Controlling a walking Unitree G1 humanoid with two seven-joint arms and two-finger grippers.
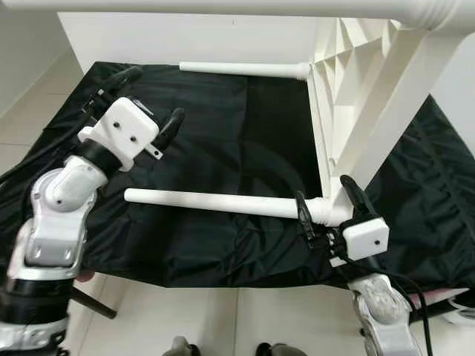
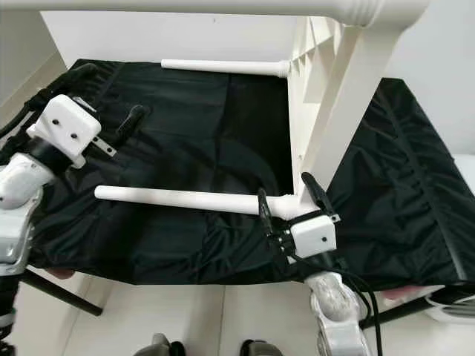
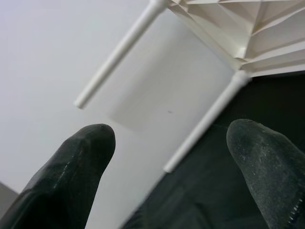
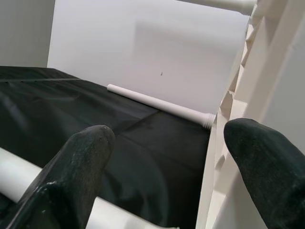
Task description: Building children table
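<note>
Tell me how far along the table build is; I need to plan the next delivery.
Done: the tabletop lies on its side on the black cloth, with legs already in, including the far leg and the near leg. In hand: the right gripper, fingers open, straddles the near leg at its socket end. The left gripper is open, above the cloth. Left: possibly seating that leg and standing the table upright.
</note>
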